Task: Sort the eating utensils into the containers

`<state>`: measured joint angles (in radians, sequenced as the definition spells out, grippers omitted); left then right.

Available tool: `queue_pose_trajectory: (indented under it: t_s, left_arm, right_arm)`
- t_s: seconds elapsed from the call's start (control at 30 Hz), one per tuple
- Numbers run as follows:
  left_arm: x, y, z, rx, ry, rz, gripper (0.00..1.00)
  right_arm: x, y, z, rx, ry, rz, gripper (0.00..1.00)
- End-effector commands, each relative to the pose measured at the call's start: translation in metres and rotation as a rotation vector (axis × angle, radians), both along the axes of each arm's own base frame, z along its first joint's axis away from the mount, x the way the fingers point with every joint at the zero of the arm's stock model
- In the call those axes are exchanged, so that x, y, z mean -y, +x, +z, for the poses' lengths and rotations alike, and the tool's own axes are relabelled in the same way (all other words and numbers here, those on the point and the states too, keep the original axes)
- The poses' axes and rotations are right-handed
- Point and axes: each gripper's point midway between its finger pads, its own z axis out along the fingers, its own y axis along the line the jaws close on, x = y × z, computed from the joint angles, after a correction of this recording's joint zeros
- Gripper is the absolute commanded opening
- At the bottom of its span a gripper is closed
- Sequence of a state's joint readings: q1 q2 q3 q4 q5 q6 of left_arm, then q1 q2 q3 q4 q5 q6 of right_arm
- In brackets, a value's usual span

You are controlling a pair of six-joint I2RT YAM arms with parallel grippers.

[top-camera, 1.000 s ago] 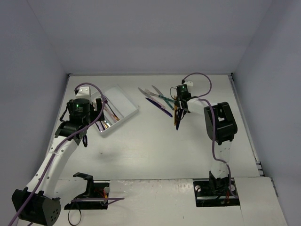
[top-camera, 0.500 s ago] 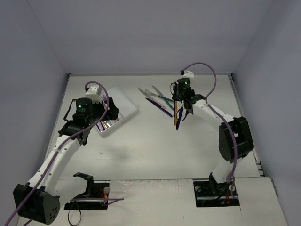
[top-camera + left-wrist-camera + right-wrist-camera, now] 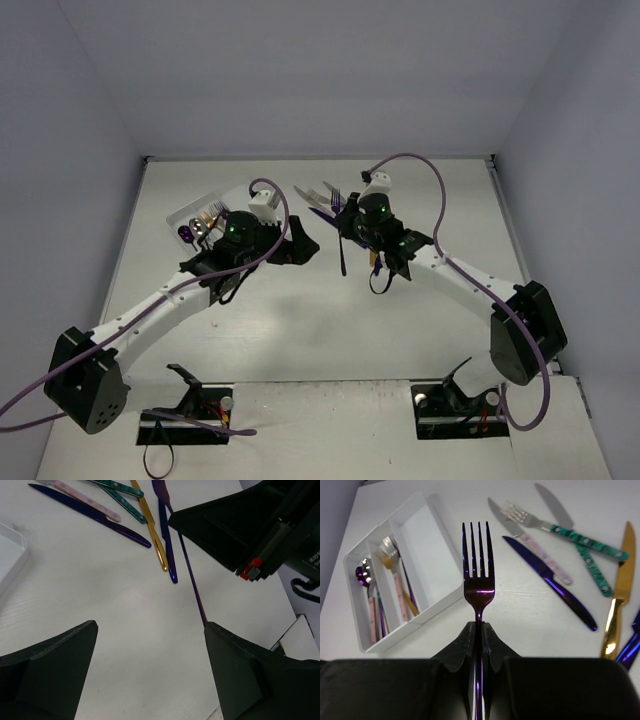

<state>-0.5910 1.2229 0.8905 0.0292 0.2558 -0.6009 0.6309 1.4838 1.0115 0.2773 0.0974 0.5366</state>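
My right gripper (image 3: 479,625) is shut on a shiny purple fork (image 3: 479,575), held above the table with its tines towards the back of the table. In the top view this gripper (image 3: 350,232) is at mid-table and the fork's handle (image 3: 343,258) hangs below it. My left gripper (image 3: 150,625) is open and empty, and the fork's handle (image 3: 192,580) ends just by its right finger (image 3: 235,665). In the top view the left gripper (image 3: 300,245) is just left of the fork. The tray (image 3: 190,208) holds spoons and forks in two compartments; the third is bare.
Loose utensils lie on the table behind the right gripper: a purple knife (image 3: 550,580), a pinkish knife (image 3: 530,545), two teal pieces (image 3: 587,542), a gold knife (image 3: 617,595) and a dark blue piece (image 3: 167,545). The left arm covers part of the tray in the top view.
The left arm swung from the tray to mid-table, gripper open. The right gripper rose from the pile with the purple fork and moved left towards the left gripper.
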Motion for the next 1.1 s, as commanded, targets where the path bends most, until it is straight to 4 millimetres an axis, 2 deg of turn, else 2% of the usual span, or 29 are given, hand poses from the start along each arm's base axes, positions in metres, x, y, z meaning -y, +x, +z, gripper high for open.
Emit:
queue_pose_trajectory:
  t_s: [0.0, 0.2, 0.47, 0.57, 0.67, 0.73, 0.83, 0.93, 0.97, 1.03, 1.07]
  left_arm:
    - [0.035, 0.008, 0.048, 0.073, -0.147, -0.036, 0.82]
    - [0.061, 0.003, 0.034, 0.005, -0.182, -0.08, 0.72]
    - [0.076, 0.0, 0.029, -0.021, -0.202, -0.104, 0.53]
    - [0.078, 0.002, 0.03, -0.02, -0.21, -0.105, 0.39]
    - [0.08, 0.002, 0.028, -0.027, -0.213, -0.107, 0.15]
    - [0.081, 0.001, 0.026, -0.034, -0.212, -0.109, 0.06]
    - [0.079, 0.001, 0.024, -0.036, -0.212, -0.101, 0.0]
    - [0.076, 0.001, 0.022, -0.033, -0.208, -0.087, 0.0]
    - [0.074, 0.0, 0.019, -0.037, -0.204, -0.081, 0.0]
    - [0.072, 0.0, 0.018, -0.035, -0.201, -0.074, 0.0]
    - [0.071, 0.001, 0.017, -0.035, -0.198, -0.069, 0.0]
  right_arm:
    - [-0.019, -0.004, 0.066, 0.154, 0.198, 0.014, 0.0]
    - [-0.022, -0.011, 0.073, 0.179, 0.237, 0.011, 0.0]
    - [-0.023, -0.014, 0.079, 0.19, 0.275, 0.007, 0.0]
    - [-0.024, -0.014, 0.08, 0.194, 0.28, 0.008, 0.0]
    - [-0.025, -0.016, 0.08, 0.193, 0.283, 0.013, 0.0]
    - [-0.025, -0.016, 0.08, 0.192, 0.284, 0.012, 0.0]
    - [-0.025, -0.017, 0.079, 0.194, 0.281, 0.013, 0.0]
    - [-0.025, -0.017, 0.077, 0.193, 0.273, 0.015, 0.0]
    - [-0.025, -0.016, 0.077, 0.194, 0.271, 0.015, 0.03]
    - [-0.025, -0.016, 0.074, 0.196, 0.255, 0.02, 0.26]
    - [-0.025, -0.016, 0.073, 0.195, 0.252, 0.017, 0.28]
